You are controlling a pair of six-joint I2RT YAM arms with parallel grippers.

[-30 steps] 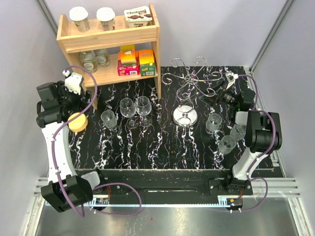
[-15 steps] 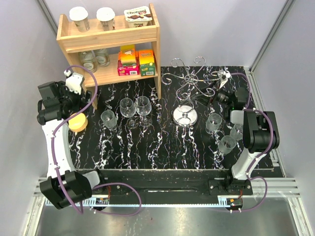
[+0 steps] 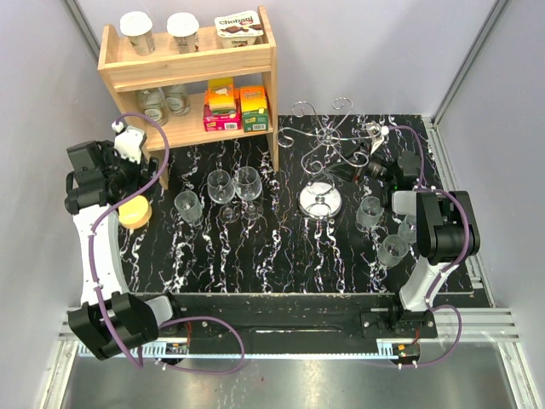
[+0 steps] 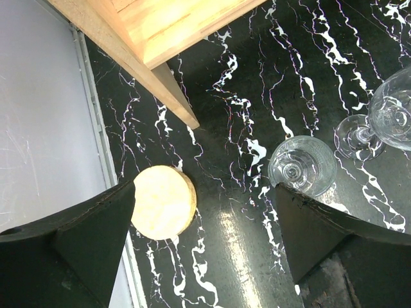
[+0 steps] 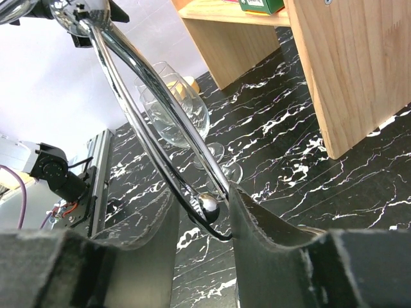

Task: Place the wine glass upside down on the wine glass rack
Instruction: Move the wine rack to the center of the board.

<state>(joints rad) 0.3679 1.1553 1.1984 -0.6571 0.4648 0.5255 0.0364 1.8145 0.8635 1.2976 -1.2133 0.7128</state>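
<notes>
As my right hand [image 5: 202, 215] shifts left and narrows since a second ago, it straddles a scroll tip of the wine glass rack [image 3: 319, 141], thin silver wire at the far middle of the desk [image 3: 281, 247]; whether it grips, I cannot tell. Only its wrist view shows the tip's ball. My left hand [image 4: 204, 199] gapes wide.

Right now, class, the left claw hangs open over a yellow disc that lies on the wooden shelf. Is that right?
No. The left claw does hang open over the yellow disc, but the disc lies on the black marbled table, beside the foot of the wooden shelf, not on the shelf. The left wrist view shows it.
</notes>
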